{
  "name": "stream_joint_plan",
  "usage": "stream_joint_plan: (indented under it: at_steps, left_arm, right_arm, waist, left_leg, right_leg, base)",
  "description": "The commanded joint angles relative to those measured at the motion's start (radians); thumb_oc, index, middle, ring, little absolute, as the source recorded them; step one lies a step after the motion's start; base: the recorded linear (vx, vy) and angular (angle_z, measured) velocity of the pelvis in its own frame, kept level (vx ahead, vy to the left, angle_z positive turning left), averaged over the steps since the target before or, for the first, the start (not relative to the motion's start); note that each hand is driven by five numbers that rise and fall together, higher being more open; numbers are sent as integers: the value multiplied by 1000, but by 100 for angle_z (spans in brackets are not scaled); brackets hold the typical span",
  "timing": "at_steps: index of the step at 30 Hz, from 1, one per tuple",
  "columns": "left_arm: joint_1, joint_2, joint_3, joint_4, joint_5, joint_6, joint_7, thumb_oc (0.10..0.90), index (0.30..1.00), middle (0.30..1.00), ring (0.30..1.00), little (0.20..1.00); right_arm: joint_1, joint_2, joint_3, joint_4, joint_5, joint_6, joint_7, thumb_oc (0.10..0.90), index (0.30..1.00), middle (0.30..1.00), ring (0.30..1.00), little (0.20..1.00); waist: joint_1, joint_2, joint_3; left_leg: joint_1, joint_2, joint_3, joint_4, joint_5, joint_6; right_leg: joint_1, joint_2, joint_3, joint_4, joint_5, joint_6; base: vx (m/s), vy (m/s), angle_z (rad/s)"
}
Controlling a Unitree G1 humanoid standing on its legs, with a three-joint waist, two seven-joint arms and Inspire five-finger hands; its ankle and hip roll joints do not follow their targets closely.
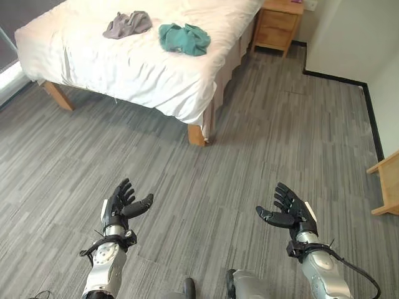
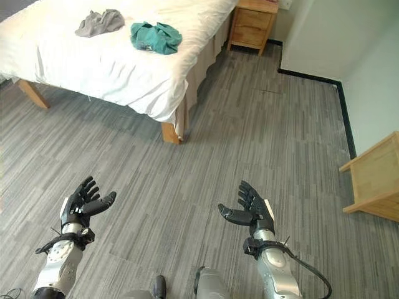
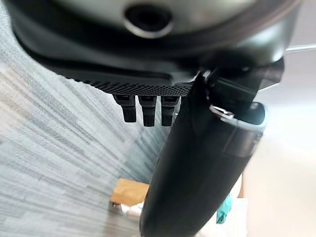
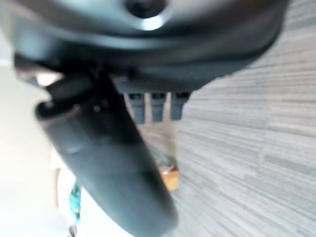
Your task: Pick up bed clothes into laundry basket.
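I can read no writing, label, number or sign anywhere before me; the grey garment (image 1: 127, 24) and the teal garment (image 1: 184, 38) lying well beyond my hands show no print that I can make out; the white bed sheet (image 1: 124, 68) under them is plain; the wooden nightstand (image 1: 278, 23) carries no readable mark.

- My left hand (image 3: 197, 163) holds nothing, thumb and fingers (image 3: 147, 111) straight.
- Grey striped floor (image 3: 54, 148) lies past them.
- A wooden bed leg (image 3: 129, 191) and some teal cloth (image 3: 223, 213) show beyond my thumb.
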Motion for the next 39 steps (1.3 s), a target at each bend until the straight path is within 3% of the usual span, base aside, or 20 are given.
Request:
stream_joint_plan:
  at_steps: [1, 2, 7, 10, 11, 12, 14, 16, 17, 18, 22, 23, 25, 29, 31, 32, 34, 36, 38, 39]
  left_arm:
    - [-76, 82, 43, -139, -18, -118, 0, 800, 900, 900, 900, 900]
    - [-74, 81, 42, -141, -18, -117, 0, 800, 900, 900, 900, 900]
    - [-91, 60, 40, -178, -25, -139, -29, 800, 900, 900, 900, 900]
    - [-79, 50, 36, -213, -19, -137, -46, 800, 900, 900, 900, 900]
    - [-67, 47, 34, -227, -20, -136, -60, 800, 900, 900, 900, 900]
    - [-40, 33, 37, -224, -44, -141, -93, 800, 900, 900, 900, 900]
    - [-42, 20, 36, -221, -73, -137, -84, 800, 900, 900, 900, 900]
    - [-48, 19, 42, -239, -96, -143, -79, 800, 900, 900, 900, 900]
    - [-57, 34, 40, -247, -93, -144, -81, 800, 900, 900, 900, 900]
    - [-67, 32, 41, -253, -104, -144, -80, 800, 900, 900, 900, 900]
    - [-67, 22, 56, -246, -147, -153, -90, 800, 900, 900, 900, 900]
    - [-65, 24, 54, -244, -150, -166, -91, 800, 900, 900, 900, 900]
    - [-60, 17, 61, -239, -167, -174, -95, 800, 900, 900, 900, 900]
    - [-64, 5, 91, -237, -165, -186, -79, 800, 900, 900, 900, 900]
    - [-48, 12, 97, -256, -149, -188, -82, 800, 900, 900, 900, 900]
    - [-84, 27, 82, -244, -144, -182, -84, 800, 900, 900, 900, 900]
    - [-124, 45, 61, -247, -144, -187, -77, 800, 900, 900, 900, 900]
    - [-153, 68, 43, -248, -130, -187, -81, 800, 900, 900, 900, 900]
    - [-160, 79, 38, -248, -131, -185, -83, 800, 900, 900, 900, 900]
    - [-180, 83, 34, -245, -132, -187, -90, 800, 900, 900, 900, 900]
  right_arm:
    - [-43, 25, -54, -98, 22, -104, 8, 800, 900, 900, 900, 900]
    - [-41, 24, -54, -99, 22, -103, 9, 800, 900, 900, 900, 900]
    - [34, 23, -82, -99, 38, -115, 36, 800, 900, 900, 900, 900]
    - [52, 17, -88, -119, 29, -105, 47, 800, 900, 900, 900, 900]
    - [69, 17, -92, -143, 39, -105, 58, 800, 900, 900, 900, 900]
    - [70, 14, -96, -129, 44, -116, 63, 800, 900, 900, 900, 900]
    - [56, 2, -96, -133, 82, -122, 51, 800, 900, 900, 900, 900]
    - [44, 5, -88, -147, 128, -139, 53, 800, 900, 900, 900, 900]
    - [27, -2, -67, -140, 132, -137, 42, 800, 900, 900, 900, 900]
    - [12, -12, -65, -136, 129, -135, 34, 800, 900, 900, 900, 900]
    - [6, -15, -65, -155, 141, -132, 48, 800, 900, 900, 900, 900]
    - [4, -18, -59, -164, 134, -135, 53, 800, 900, 900, 900, 900]
    - [4, -19, -46, -162, 112, -133, 53, 800, 900, 900, 900, 900]
    - [4, -20, -51, -159, 47, -117, 55, 800, 900, 900, 900, 900]
    - [8, -16, -61, -179, 25, -108, 66, 800, 900, 900, 900, 900]
    - [20, 0, -69, -196, 31, -110, 76, 800, 900, 900, 900, 900]
    - [2, -5, -70, -211, 12, -112, 63, 800, 900, 900, 900, 900]
    - [-22, -16, -74, -235, -5, -113, 60, 800, 900, 900, 900, 900]
    - [-23, -18, -77, -253, -1, -107, 68, 800, 900, 900, 900, 900]
    - [-37, -36, -85, -279, 18, -109, 86, 800, 900, 900, 900, 900]
  waist:
    - [-34, -3, -69]
    - [-37, 0, -69]
    - [-132, -11, -107]
    - [-155, -2, -118]
    - [-164, 4, -134]
    - [-170, 17, -160]
    - [-159, 0, -162]
    - [-145, -9, -142]
    - [-99, -39, -99]
    - [-78, -45, -82]
    - [-27, -57, -81]
    - [-3, -43, -88]
    - [24, -33, -95]
    - [55, -22, -129]
    - [60, -35, -154]
    - [55, -55, -171]
    - [37, -57, -143]
    - [9, -29, -120]
    - [-5, -27, -121]
    - [-31, -19, -120]
  left_leg:
    - [53, 47, -61, 28, -89, -60]
    - [60, 51, -65, 24, -93, -61]
    - [233, 65, -160, -34, -129, -126]
    - [276, 85, -191, -11, -127, -148]
    - [265, 99, -199, 40, -86, -173]
    - [230, 129, -180, 185, 81, -249]
    - [74, 132, -129, 515, 259, -305]
    - [1, 150, -101, 660, 284, -290]
    - [-130, 156, -47, 829, 251, -230]
    - [-195, 177, -33, 831, 225, -210]
    - [-315, 221, 35, 647, 186, -201]
    - [-344, 254, 89, 400, 200, -206]
    - [-343, 228, 77, 191, 227, -208]
    - [-339, 221, 57, 23, 303, -241]
    - [-334, 207, 51, 94, 240, -216]
    - [-293, 157, 59, 126, 170, -161]
    - [-238, 125, 65, 124, 119, -124]
    - [-196, 129, 56, 116, 93, -104]
    - [-177, 120, 46, 107, 85, -101]
    - [-117, 114, 28, 58, 74, -104]
  right_leg:
    - [21, 59, 31, -190, 34, 45]
    - [26, 61, 26, -187, 26, 44]
    - [-55, 110, -59, -688, 115, 57]
    - [-65, 106, -83, -701, 149, 63]
    - [-40, 110, -78, -693, 150, 47]
    - [15, 141, -78, -673, 159, 6]
    - [122, 143, -79, -679, 117, -44]
    - [178, 157, -73, -684, 78, -78]
    - [269, 162, -31, -695, 33, -114]
    - [310, 160, -22, -707, 22, -116]
    - [402, 151, 7, -735, -13, -111]
    - [468, 157, 25, -739, -57, -99]
    - [518, 159, 56, -728, -104, -89]
    - [631, 138, 101, -720, -164, -65]
    - [653, 95, 118, -688, -178, -43]
    - [576, 28, 113, -460, -33, 28]
    - [450, 21, 138, -244, 152, 60]
    - [351, 52, 147, -128, 170, 62]
    - [328, 57, 153, -148, 130, 54]
    - [238, 64, 138, -267, 48, 24]
  base:
    - [295, 30, 17]
    - [476, 10, 43]
    - [551, -64, 53]
    - [473, -99, 76]
    - [747, -236, 76]
    - [787, -263, 66]
    - [703, -296, 71]
    - [421, -267, 46]
    - [418, -279, 0]
    - [596, -321, -30]
    - [489, -15, -64]
    - [562, 141, -47]
    - [577, 183, -26]
    - [643, 166, -94]
    - [669, 260, -98]
    - [743, 379, -60]
    - [425, 279, -34]
    - [285, 232, 8]
    - [338, 175, 43]
    - [349, 88, 57]
